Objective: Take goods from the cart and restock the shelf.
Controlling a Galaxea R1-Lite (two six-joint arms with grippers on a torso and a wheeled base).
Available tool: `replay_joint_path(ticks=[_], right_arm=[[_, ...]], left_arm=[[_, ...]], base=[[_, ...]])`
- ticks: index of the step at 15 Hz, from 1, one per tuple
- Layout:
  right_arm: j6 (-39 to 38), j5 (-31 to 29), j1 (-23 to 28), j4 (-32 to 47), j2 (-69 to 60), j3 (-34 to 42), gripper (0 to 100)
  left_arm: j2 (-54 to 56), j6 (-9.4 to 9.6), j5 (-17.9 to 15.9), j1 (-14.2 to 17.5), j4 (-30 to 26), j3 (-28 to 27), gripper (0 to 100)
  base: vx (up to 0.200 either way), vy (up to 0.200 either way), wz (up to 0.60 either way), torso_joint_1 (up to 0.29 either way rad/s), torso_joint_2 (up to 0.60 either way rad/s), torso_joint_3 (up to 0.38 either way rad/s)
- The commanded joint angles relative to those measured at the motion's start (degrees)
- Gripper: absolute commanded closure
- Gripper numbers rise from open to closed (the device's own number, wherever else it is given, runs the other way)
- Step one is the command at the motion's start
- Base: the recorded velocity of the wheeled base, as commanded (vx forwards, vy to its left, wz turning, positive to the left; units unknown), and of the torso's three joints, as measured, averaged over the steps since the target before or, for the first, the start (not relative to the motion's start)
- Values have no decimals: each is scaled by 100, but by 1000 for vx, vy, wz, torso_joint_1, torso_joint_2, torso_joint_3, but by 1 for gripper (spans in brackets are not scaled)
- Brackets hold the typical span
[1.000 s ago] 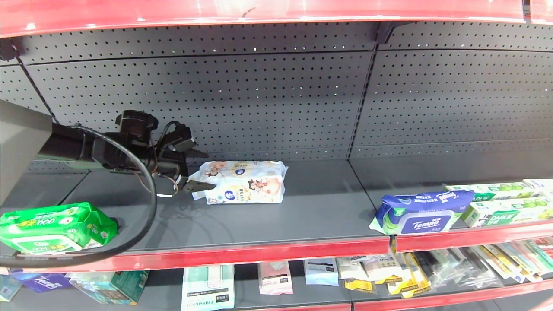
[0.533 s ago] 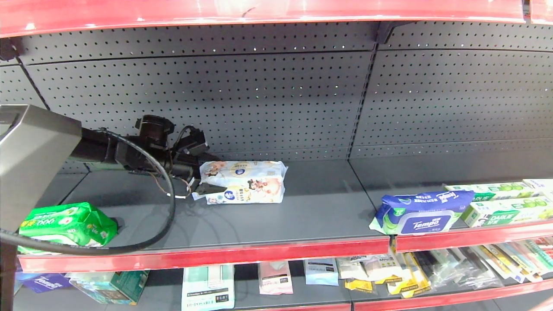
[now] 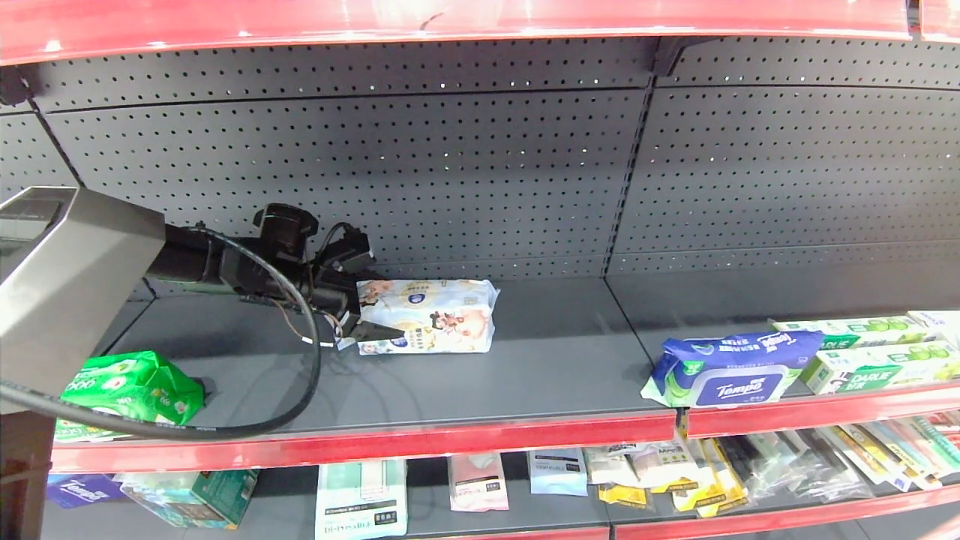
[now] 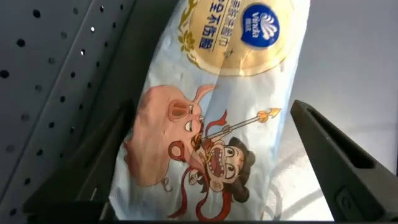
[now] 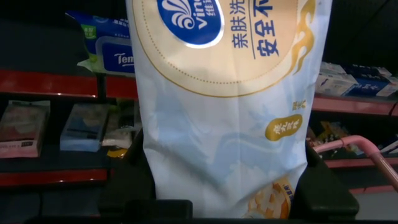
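my left claw (image 3: 369, 307), spread around the tissue pack (image 3: 435, 315), should close towards the pack's left end; my right claw (image 5: 227, 186) pinches a second pack (image 5: 224, 93).

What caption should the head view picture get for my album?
Left gripper open around a cartoon-printed pack on the grey shelf.

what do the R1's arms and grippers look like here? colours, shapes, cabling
Left arm: a grey boxy link, then a black cylindrical forearm with a round black knob at the wrist. A thick black cable loops beneath it, and thin brown and white wires run near the left gripper. It and the right gripper both have matte black, wedge-shaped jaws.
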State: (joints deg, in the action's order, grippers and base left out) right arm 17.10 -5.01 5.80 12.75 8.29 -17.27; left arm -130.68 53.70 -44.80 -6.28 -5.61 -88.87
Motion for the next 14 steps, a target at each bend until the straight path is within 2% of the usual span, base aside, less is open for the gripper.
replay_joint_path(ticks=[1, 4, 5, 8, 10, 11, 12, 14], right_arm=[[4, 0, 0, -1, 6, 14, 100], [47, 0, 0, -1, 6, 22, 100], [65, 0, 9, -1, 6, 22, 100], [65, 0, 9, -10, 15, 14, 100], [65, 0, 0, -10, 15, 14, 100], [65, 0, 0, -10, 15, 14, 100], [65, 0, 0, -10, 15, 14, 100], [56, 0, 0, -10, 32, 14, 100]], left_arm=[[-27, 0, -2, -23, -2, -16, 0], [-54, -17, -38, -23, -2, -25, 0], [-63, -17, -46, -14, -2, -52, 100], [-54, 0, -178, -14, -11, -25, 100], [-10, 79, -196, -14, -98, 36, 100], [52, 114, -205, -14, -239, 45, 100], [245, 185, -328, -5, -608, 45, 100], [482, 334, -389, 65, -784, 247, 100]], base=[[0, 0, 0, 0, 0, 0], [0, 0, 0, 0, 0, 0], [0, 0, 0, 0, 0, 0], [0, 0, 0, 0, 0, 0], [0, 0, 0, 0, 0, 0], [0, 0, 0, 0, 0, 0], [0, 0, 0, 0, 0, 0], [0, 0, 0, 0, 0, 0]])
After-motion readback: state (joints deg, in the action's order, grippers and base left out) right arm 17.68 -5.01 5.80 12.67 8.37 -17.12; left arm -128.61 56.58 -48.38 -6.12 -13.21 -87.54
